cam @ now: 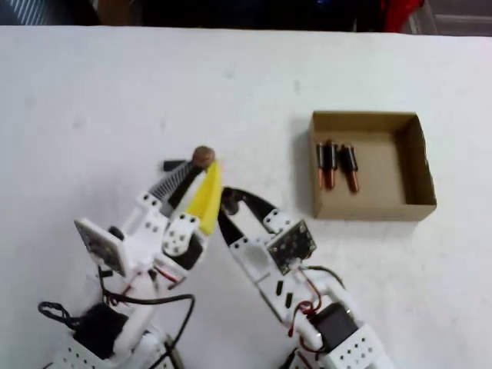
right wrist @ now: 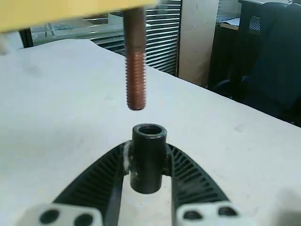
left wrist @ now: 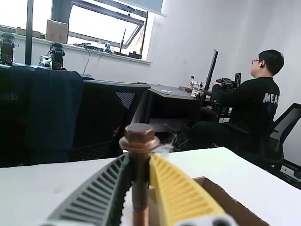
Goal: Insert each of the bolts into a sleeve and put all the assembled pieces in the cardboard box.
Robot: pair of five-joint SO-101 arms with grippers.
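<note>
My left gripper (cam: 201, 164), with one yellow and one grey finger, is shut on a copper bolt (cam: 203, 156) and holds it upright, hex head (left wrist: 138, 136) up. Its threaded end (right wrist: 135, 70) hangs just above a black sleeve (right wrist: 148, 157), slightly off the sleeve's open bore and not touching it. My right gripper (right wrist: 148, 149), with black fingers, is shut on that sleeve and holds it upright above the table. In the high view the sleeve (cam: 229, 201) sits just right of the yellow finger (cam: 206, 198).
The cardboard box (cam: 411, 165) stands to the right of both arms, with three assembled pieces (cam: 337, 165) lying inside. Its near corner (left wrist: 209, 184) shows beyond the yellow finger. A small black piece (cam: 172, 165) lies by the grey finger, partly hidden.
</note>
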